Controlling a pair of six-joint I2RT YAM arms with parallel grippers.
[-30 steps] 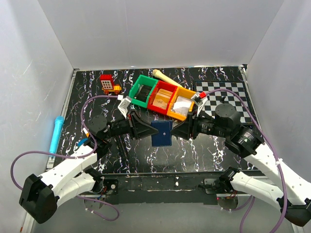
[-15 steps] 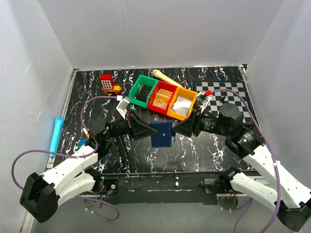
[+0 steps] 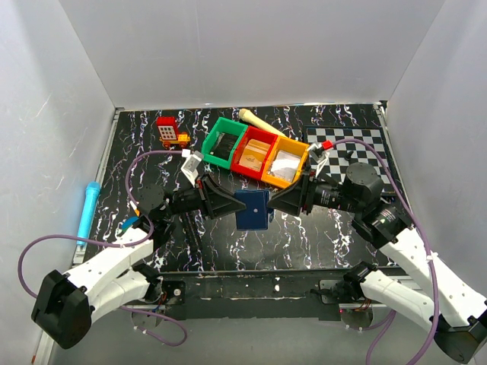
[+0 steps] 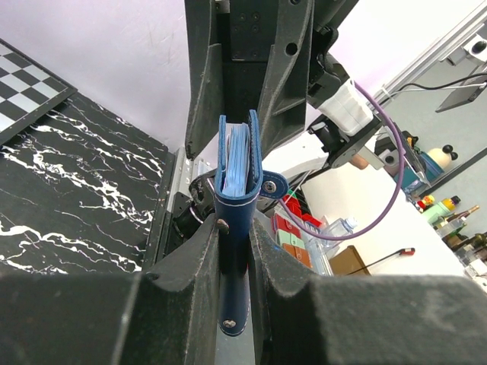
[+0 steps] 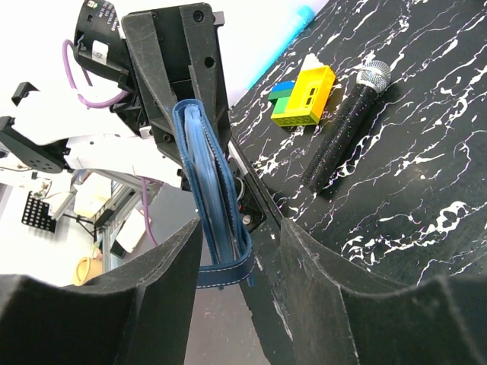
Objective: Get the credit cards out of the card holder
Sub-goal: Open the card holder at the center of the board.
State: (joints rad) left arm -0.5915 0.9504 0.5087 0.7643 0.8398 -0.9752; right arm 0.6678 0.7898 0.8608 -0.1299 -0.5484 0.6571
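Observation:
The card holder (image 3: 252, 209), dark navy, is held off the table between both grippers at the centre. My left gripper (image 3: 230, 205) is shut on its left part. In the left wrist view the card holder (image 4: 237, 190) stands edge-on between my fingers (image 4: 196, 258), with lighter blue inside layers at its top and its snap strap loose. My right gripper (image 3: 275, 201) is open at the holder's right edge. In the right wrist view its jaws stand wide apart, and the card holder (image 5: 207, 198) lies near the left finger (image 5: 163, 274). No separate card shows.
Green (image 3: 224, 142), red (image 3: 256, 151) and orange (image 3: 284, 163) bins stand behind the grippers. A chessboard (image 3: 358, 144) lies at the back right, a red toy (image 3: 170, 131) at the back left, a cyan microphone (image 3: 87, 210) at the far left. A microphone (image 5: 344, 135) and a coloured block (image 5: 303, 96) lie under the left arm.
The right arm has shifted and its gripper has turned a little and opened wider at the holder's right edge. The left gripper has kept the holder in about the same place.

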